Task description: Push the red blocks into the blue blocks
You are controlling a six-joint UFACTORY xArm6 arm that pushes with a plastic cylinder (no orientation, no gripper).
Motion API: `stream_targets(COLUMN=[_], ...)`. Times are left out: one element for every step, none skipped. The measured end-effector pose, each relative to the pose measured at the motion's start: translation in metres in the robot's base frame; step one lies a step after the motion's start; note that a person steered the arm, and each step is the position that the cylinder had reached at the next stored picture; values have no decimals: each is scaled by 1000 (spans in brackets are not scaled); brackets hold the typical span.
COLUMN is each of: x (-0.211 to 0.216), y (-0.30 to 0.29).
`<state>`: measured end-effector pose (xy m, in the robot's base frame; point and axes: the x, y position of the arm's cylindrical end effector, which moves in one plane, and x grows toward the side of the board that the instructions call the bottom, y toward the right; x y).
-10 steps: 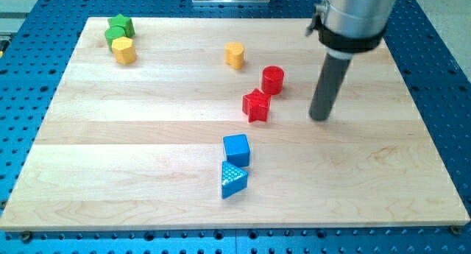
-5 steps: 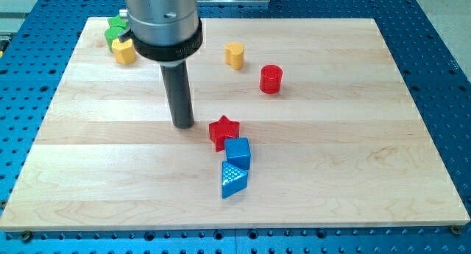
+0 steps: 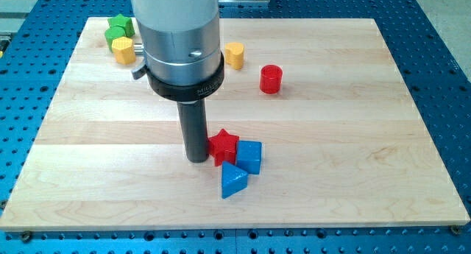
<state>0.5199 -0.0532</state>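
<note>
My tip (image 3: 196, 158) stands on the board just left of the red star block (image 3: 224, 146) and touches it. The red star presses against the blue cube (image 3: 249, 156) on its right. The blue triangular block (image 3: 233, 182) lies just below them, touching the cube. The red cylinder (image 3: 271, 79) stands apart toward the view's upper right, well away from the blue blocks.
A yellow block (image 3: 235, 54) sits above the middle, partly beside the arm's body. A green star (image 3: 118, 24), a green block (image 3: 113, 37) and a yellow block (image 3: 124, 50) cluster at the upper left corner of the wooden board (image 3: 353, 136).
My tip moved left to the red star's left side. The star shifted down into the blue cube, which slid right. The blue triangle stayed as it was.
</note>
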Motion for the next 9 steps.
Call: stream_targets(x=[-35,-36,-38,-79,-131,-162,-149,-65,-82], y=[-1,55,161,223,240,195,124,50,38])
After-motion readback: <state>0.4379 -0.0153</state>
